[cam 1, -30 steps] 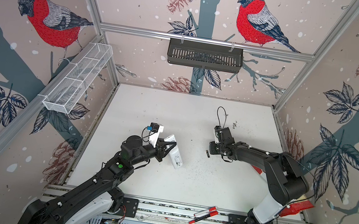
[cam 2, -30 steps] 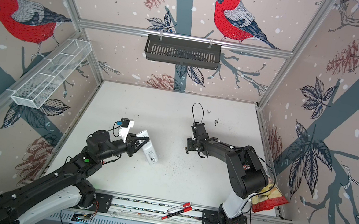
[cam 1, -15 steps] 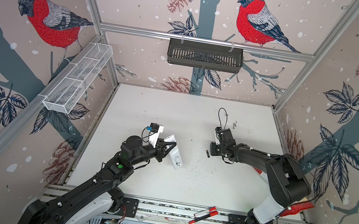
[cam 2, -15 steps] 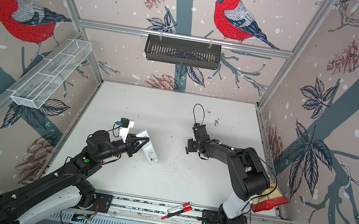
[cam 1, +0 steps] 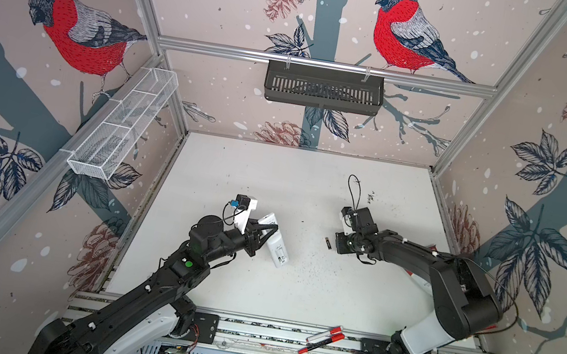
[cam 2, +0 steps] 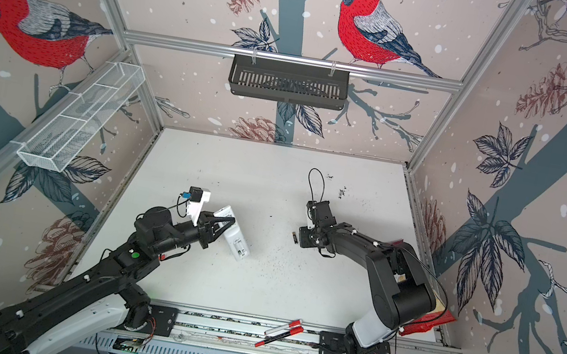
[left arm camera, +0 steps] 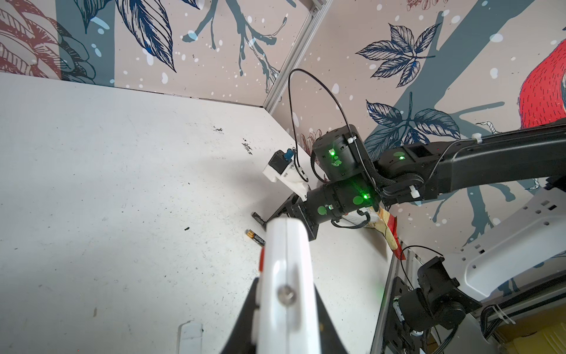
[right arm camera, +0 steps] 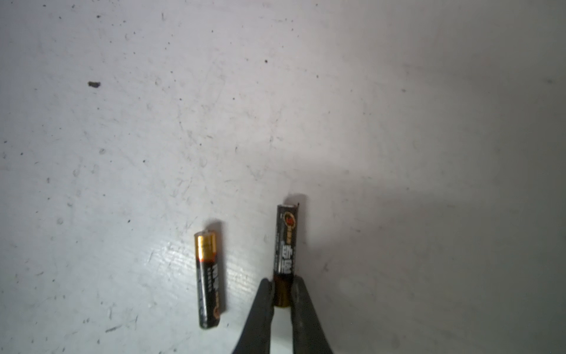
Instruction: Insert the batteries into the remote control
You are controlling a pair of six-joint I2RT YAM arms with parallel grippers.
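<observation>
Right gripper (right arm camera: 281, 289): low over the table (right arm camera: 275, 107), fingers (right arm camera: 260, 309) pinched on the copper end of the held battery (right arm camera: 286, 242). That battery runs straight out from the fingertips, dark label up. Whether it rests on the table, cannot tell. Loose battery (right arm camera: 209, 279): flat on the table just beside the held one, roughly parallel, not touching, gold band at the end away from the fingers.

Left wrist view, same pair: held battery (left arm camera: 258, 218) pokes out at the right gripper's tips. The loose battery (left arm camera: 256, 237) is just beside it, on the side nearer the left arm.

Both top views: right gripper (cam 1: 337, 244) (cam 2: 303, 238) right of centre, about mid-depth on the table. Only one of the batteries (cam 1: 328, 243) (cam 2: 294, 237) shows, just left of the gripper; which of the two, cannot tell.

Left gripper (left arm camera: 284, 294): clenched on the remote control (left arm camera: 283, 260), fingers (left arm camera: 245, 318) on its two broad faces. Its narrow seamed edge faces the wrist camera, with a red button on one face. Top views: left gripper (cam 1: 267, 230) (cam 2: 225, 223) left of centre. The remote control (cam 1: 277, 251) (cam 2: 238, 242) slants from far-left to near-right, gripped at its far half. Its near end is down by the table, contact unclear. It is well apart from the batteries, with bare speckled table between.

Small white piece (left arm camera: 190, 335) lies on the table under the left gripper; what it is, cannot tell.

Near edge: two marker pens, one red-and-white, one red-and-black, on the rail between the arm bases.
</observation>
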